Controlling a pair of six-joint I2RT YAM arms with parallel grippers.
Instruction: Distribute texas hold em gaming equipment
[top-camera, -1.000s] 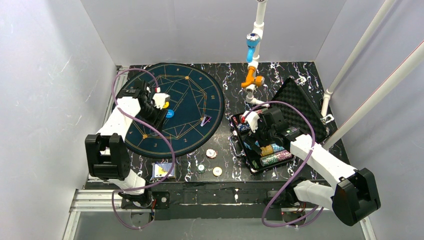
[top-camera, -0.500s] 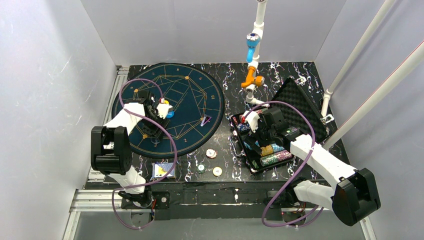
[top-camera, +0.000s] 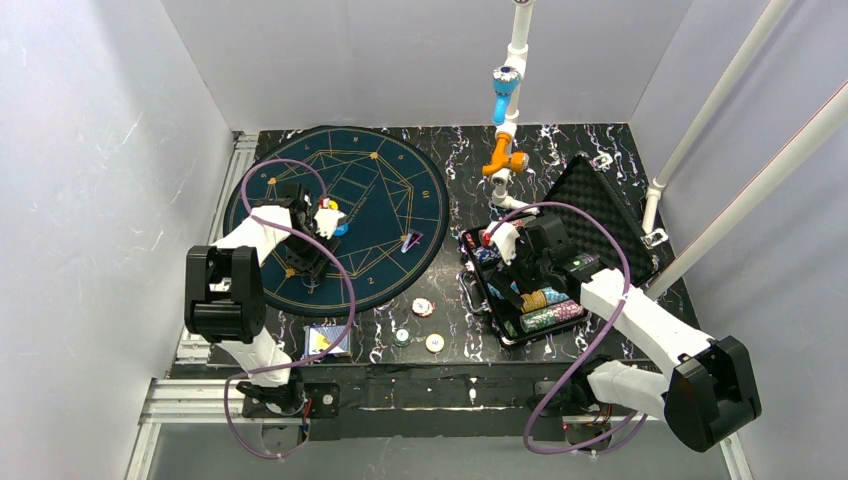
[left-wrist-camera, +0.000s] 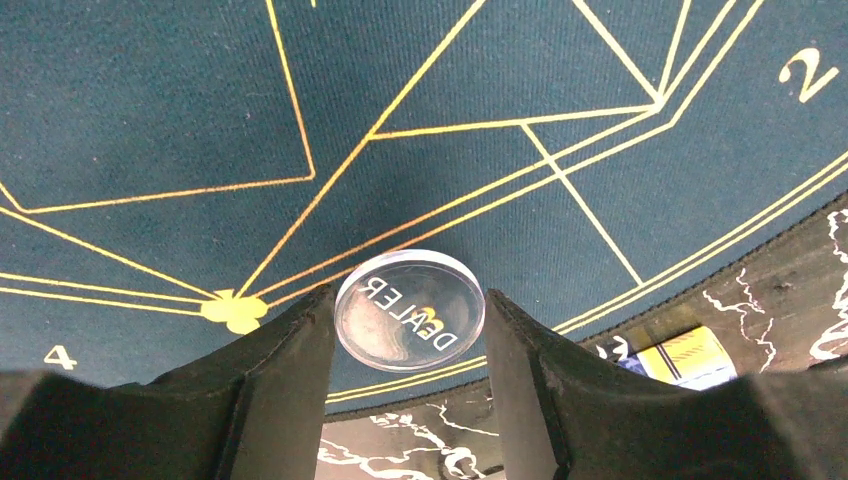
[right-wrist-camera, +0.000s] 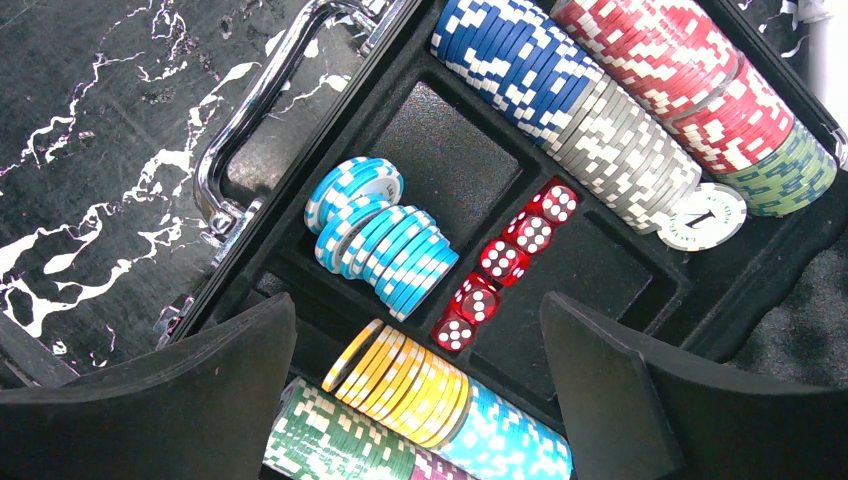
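Observation:
My left gripper (left-wrist-camera: 410, 305) is shut on a clear round disc marked DEALER (left-wrist-camera: 410, 310), held edge to edge just above the dark teal mat (left-wrist-camera: 150, 110). From above, that left gripper (top-camera: 309, 274) hangs over the mat's near left part, and a blue chip (top-camera: 340, 228) lies on the mat behind it. My right gripper (right-wrist-camera: 415, 395) stands open over rows of yellow chips (right-wrist-camera: 405, 380) and light-blue chips (right-wrist-camera: 385, 250) in the black case (top-camera: 478, 300), touching none. Three loose chips (top-camera: 422, 307) lie on the table near the mat's front edge.
A card box (top-camera: 325, 340) sits near the table's front left. A small purple-edged piece (top-camera: 410, 240) lies on the mat's right side. Red dice (right-wrist-camera: 505, 265) and blue, grey, red and green chip rows fill the case. A white pipe with orange and blue fittings (top-camera: 503, 120) stands behind.
The left arm has swung its gripper with the disc from the mat's left middle toward the mat's near edge. The right arm has not moved.

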